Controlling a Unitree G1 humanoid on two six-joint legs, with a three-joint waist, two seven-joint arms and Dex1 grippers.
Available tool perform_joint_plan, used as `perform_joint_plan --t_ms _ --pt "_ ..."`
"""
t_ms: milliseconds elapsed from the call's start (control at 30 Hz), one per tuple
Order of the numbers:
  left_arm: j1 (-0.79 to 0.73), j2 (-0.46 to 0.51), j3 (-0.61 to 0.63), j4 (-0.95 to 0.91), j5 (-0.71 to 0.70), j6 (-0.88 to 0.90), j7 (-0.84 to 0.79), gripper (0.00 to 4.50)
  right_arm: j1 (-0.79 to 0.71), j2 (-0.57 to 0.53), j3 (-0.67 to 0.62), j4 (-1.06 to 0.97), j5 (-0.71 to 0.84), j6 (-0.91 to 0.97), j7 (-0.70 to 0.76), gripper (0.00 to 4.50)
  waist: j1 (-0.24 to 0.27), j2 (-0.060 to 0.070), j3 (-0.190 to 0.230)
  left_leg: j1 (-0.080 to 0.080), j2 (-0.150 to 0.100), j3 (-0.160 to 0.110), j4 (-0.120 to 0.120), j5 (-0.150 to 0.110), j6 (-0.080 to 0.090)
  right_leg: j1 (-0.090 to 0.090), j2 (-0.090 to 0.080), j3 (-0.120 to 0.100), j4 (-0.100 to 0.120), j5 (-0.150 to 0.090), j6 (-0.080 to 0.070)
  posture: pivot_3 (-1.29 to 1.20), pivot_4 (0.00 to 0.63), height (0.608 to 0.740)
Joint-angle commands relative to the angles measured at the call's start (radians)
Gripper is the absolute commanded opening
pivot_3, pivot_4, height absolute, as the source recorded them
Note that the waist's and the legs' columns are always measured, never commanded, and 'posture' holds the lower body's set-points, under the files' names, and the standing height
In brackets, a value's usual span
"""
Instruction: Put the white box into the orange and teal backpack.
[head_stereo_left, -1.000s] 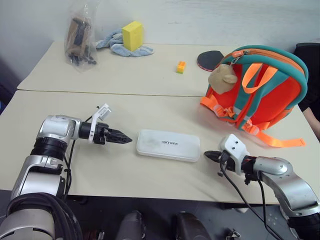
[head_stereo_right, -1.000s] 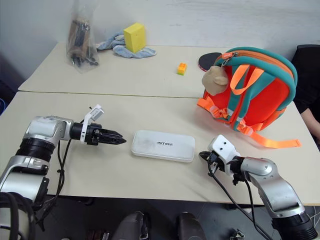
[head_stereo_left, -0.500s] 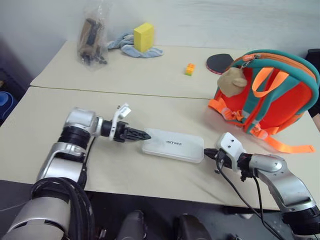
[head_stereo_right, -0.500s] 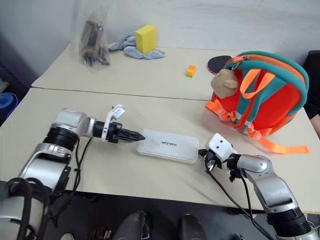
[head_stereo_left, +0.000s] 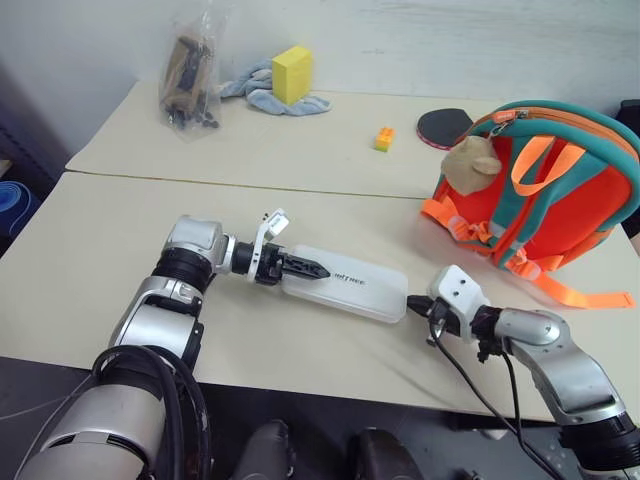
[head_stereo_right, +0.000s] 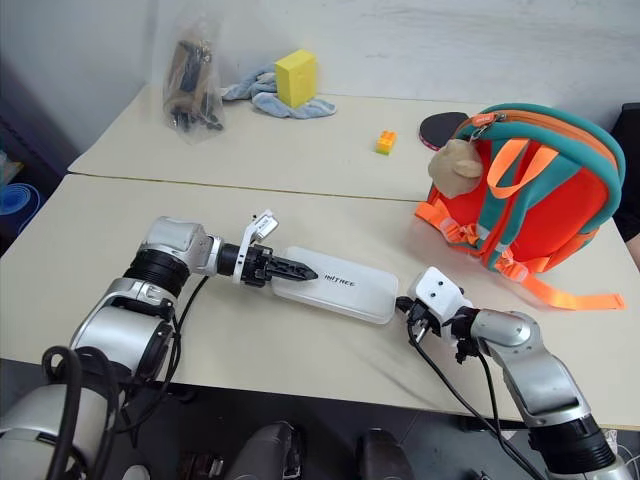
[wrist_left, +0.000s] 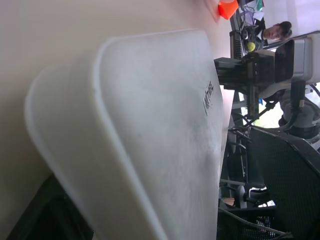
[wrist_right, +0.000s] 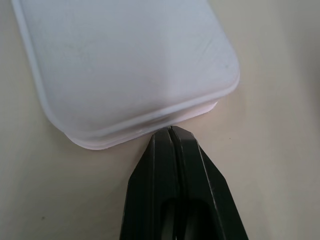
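White box flat on table, long axis spanning from left gripper to right gripper.
Left fingers spread, seemingly straddling its end; right fingers pressed together at the opposite short edge.

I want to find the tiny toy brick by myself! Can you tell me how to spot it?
Look at the far table, the one against the wall. Between the yellow sponge block on the blue cloth and the dark round paddle sits the little brick. It is the smallest thing there, orange and yellow with studs on top.
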Motion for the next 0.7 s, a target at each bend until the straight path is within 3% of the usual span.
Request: perform_joint_plan --t_ms 33,167,533,700 --pt "0.012 -0.035 -0.021 -0.015 0.001 -0.028 -0.012 4.47 0.012 0.009 0.012 -0.024 -0.006 -0.006 -0.001 0.0 -0.004 0.0 0.0 0.0 0.0 0.0 0.0 0.0 0.0 0.0 0.0 0.0 0.0 0.0 0.0 0.0 0.15 0.74" --pt "0.001 -0.029 -0.014 -0.011 -0.001 -0.033 -0.017 4.29 0.012 0.011 0.012 -0.025 -0.008 -0.005 -0.004 0.0 -0.005 -0.001 0.0 0.0 0.0 0.0 0.0 0.0 -0.001 0.0 0.0 0.0 0.0 0.0 0.0 0.0 0.15 0.74" --pt "0.007 0.088 -0.073 -0.104 -0.025 0.037 -0.159 1.28 0.05 -0.004 0.002 -0.033 -0.021 -0.023 -0.011 0.0 -0.011 -0.004 0.002 -0.001 0.0 0.0 -0.003 0.002 -0.002 -0.003 0.001 0.0 0.0 0.0 0.0 0.0 0.15 0.74" --pt "0.032 0.119 -0.041 -0.204 -0.091 0.111 -0.162 1.24 0.062 -0.006 -0.004 -0.045 -0.023 -0.03 -0.017 0.0 -0.02 -0.004 0.002 -0.001 0.0 0.0 -0.004 0.002 -0.002 -0.003 0.001 0.0 0.0 0.0 0.0 0.0 0.15 0.74"
